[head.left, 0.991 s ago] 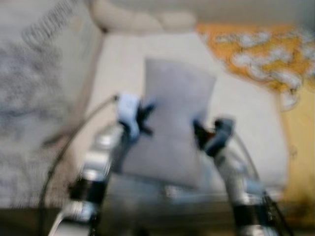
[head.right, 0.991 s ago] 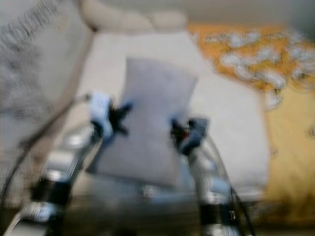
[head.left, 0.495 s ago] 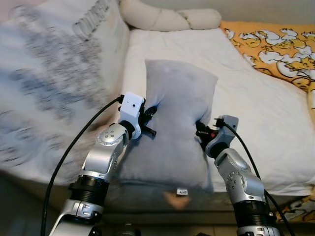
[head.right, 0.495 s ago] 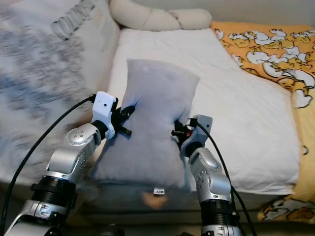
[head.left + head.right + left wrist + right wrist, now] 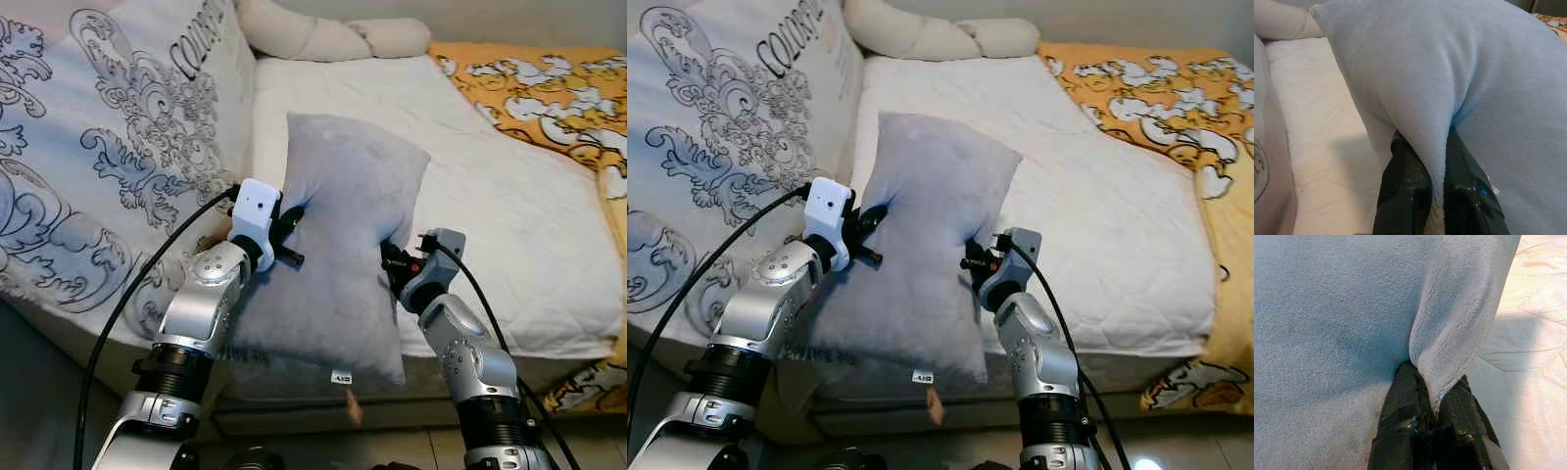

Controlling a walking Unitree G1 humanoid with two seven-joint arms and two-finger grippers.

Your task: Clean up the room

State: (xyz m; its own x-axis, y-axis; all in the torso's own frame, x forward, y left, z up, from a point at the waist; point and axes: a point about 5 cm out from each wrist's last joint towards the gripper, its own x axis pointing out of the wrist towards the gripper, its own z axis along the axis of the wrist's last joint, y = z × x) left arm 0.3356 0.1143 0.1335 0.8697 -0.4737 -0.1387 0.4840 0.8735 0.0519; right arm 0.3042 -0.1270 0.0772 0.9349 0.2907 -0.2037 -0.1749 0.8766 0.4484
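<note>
A grey plush pillow hangs lengthwise in front of me, held up above the near edge of the bed. My left gripper is shut on a fold of its left edge, and the black fingers pinch the fabric in the left wrist view. On the opposite edge my right gripper is shut on the pillow too, its fingers clamped over the seam. A small white tag dangles from the pillow's lower edge.
A large cushion with grey ornament print leans on the bed's left side. A beige bolster lies at the head. An orange duck-print blanket covers the far right. Floor shows below the mattress edge.
The camera has shifted and the blur has cleared. Both grippers keep the same hold on the pillow, which now sits slightly lower and nearer the bed's edge in the picture.
</note>
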